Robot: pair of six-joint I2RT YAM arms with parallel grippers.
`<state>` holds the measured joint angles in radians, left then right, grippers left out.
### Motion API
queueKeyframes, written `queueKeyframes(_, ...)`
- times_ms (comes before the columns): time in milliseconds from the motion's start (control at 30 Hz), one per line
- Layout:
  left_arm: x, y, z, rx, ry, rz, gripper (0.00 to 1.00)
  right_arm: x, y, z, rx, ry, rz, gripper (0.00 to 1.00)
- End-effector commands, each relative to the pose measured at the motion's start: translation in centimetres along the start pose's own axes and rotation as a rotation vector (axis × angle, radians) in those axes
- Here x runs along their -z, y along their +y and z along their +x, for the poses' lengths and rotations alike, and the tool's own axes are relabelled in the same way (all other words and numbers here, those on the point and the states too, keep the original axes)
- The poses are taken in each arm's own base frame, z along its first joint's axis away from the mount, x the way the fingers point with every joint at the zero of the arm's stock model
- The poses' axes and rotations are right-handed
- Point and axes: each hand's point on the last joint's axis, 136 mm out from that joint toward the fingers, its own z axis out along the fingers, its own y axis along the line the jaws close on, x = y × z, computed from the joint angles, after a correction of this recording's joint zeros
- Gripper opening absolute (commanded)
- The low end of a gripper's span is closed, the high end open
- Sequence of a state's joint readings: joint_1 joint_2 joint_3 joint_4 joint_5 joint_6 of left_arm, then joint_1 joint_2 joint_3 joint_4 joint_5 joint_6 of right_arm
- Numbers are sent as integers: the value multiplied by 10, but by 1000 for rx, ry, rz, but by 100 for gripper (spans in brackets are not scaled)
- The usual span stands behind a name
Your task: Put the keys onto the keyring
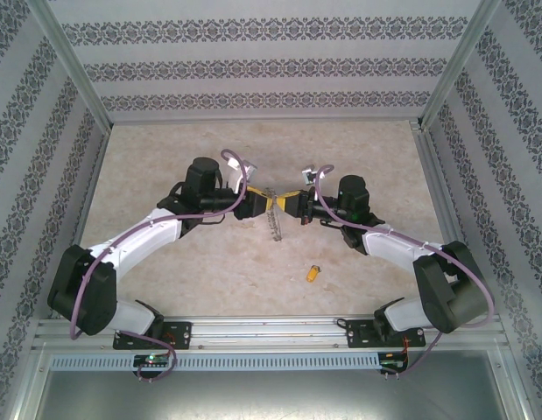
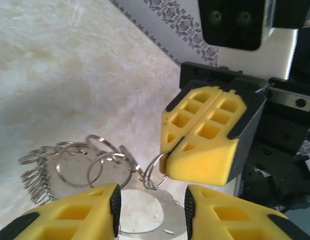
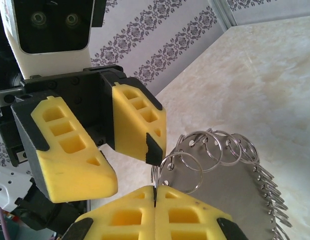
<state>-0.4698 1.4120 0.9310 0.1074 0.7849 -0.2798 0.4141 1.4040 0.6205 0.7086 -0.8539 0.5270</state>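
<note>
Fingers [image 3: 124,215] of the right pincer [image 3: 155,192] were pressed together on one small loop at the rim of the keyring [image 3: 230,195], which hung between the two arms above the middle of the worktop [image 1: 209,271]. The left pincer [image 2: 152,205] stood spread, straddling the keyring's flat metal edge; whether it touched could not be told. One key [image 1: 313,273] lay on the worktop, well apart, towards the right arm's base.
</note>
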Motion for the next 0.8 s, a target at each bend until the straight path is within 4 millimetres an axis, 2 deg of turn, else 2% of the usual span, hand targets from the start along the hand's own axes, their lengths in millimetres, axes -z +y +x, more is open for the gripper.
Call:
queueKeyframes(0, 0, -12, -16, 7, -64, 90, 39, 2, 5, -10, 45, -36, -26, 0)
queueKeyframes(367, -7, -12, -14, 47, -60, 138, 33, 3, 4, -11, 41, -39, -22, 0)
queueKeyframes(767, -8, -4, -14, 44, -79, 95, 36, 6, 2, -10, 36, -42, -15, 0)
